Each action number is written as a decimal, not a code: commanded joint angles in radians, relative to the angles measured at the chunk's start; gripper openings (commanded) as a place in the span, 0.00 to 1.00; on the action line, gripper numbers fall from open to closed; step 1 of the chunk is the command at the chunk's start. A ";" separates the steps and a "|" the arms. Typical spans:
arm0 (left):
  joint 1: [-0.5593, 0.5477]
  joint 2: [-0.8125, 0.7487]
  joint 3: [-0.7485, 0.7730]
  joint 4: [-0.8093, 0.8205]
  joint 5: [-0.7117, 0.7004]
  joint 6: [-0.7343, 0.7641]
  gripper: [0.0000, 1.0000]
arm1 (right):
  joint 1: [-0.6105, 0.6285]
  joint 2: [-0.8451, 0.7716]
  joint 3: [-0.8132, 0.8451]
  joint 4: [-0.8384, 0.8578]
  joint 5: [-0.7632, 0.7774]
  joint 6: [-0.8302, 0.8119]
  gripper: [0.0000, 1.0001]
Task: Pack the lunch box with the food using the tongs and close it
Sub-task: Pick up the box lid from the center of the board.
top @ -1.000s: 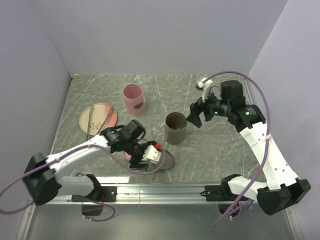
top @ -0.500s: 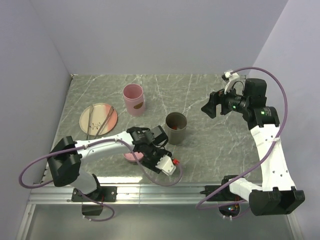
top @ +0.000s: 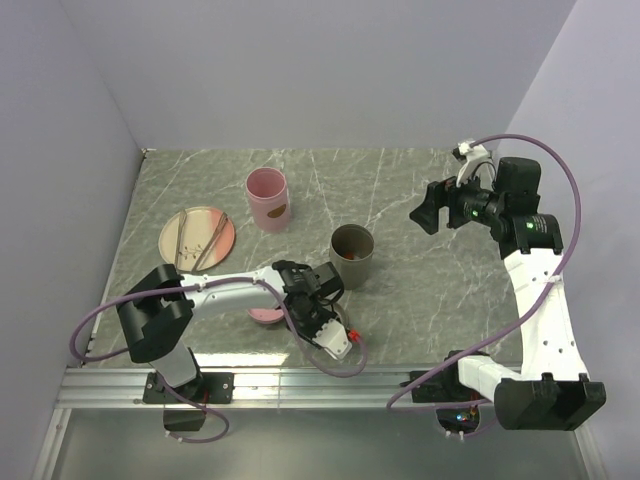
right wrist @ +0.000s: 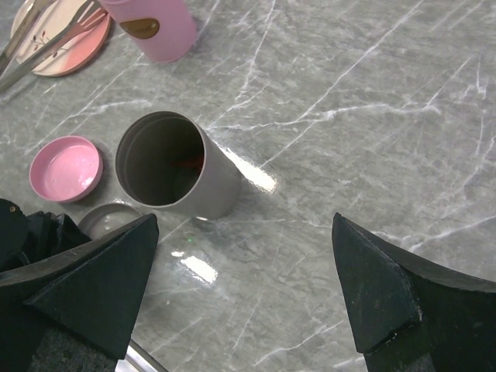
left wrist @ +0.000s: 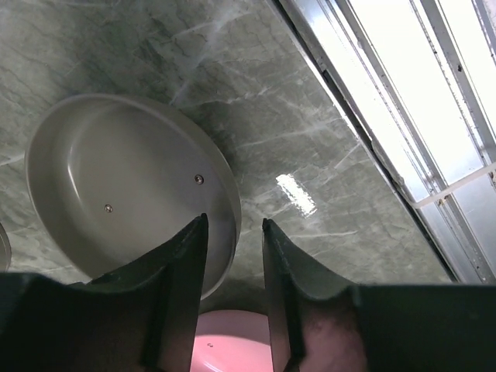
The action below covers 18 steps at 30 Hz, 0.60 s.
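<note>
The lunch box stands in parts: a grey open cylinder (top: pixel 352 256) (right wrist: pixel 174 167) with an orange-red bit of food (right wrist: pixel 191 161) inside, and a pink cylinder (top: pixel 267 198) behind it. A grey lid (left wrist: pixel 124 182) (right wrist: pixel 108 219) lies upside down near the front edge. My left gripper (left wrist: pixel 234 223) (top: pixel 320 318) is low over it, jaws narrowed with the lid's rim between them and a gap still showing. A pink lid (left wrist: pixel 225 341) (top: pixel 265 315) lies beside it. The silver tongs (top: pixel 190 245) (right wrist: pixel 43 43) rest on the plate (top: pixel 215 222). My right gripper (right wrist: pixel 244 221) (top: pixel 425 215) hangs wide open and empty.
The metal rail (left wrist: pixel 403 101) of the table's near edge runs close beside the grey lid. Grey walls close the table on the left, back and right. The right arm is raised at the back right, away from the containers.
My left gripper has swung right towards the near edge onto the grey lid, and its jaws have narrowed. My right gripper has pulled back from the grey cylinder to the back right.
</note>
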 commanded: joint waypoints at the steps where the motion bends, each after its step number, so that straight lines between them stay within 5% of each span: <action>1: -0.021 0.003 -0.007 0.023 -0.014 0.015 0.38 | -0.018 -0.021 0.001 0.029 -0.007 -0.020 1.00; 11: -0.045 -0.002 0.032 -0.010 -0.020 -0.038 0.03 | -0.041 -0.021 0.012 0.014 -0.021 -0.034 1.00; 18: -0.033 -0.095 0.246 -0.148 0.194 -0.207 0.00 | -0.050 -0.013 0.047 0.011 -0.038 -0.033 1.00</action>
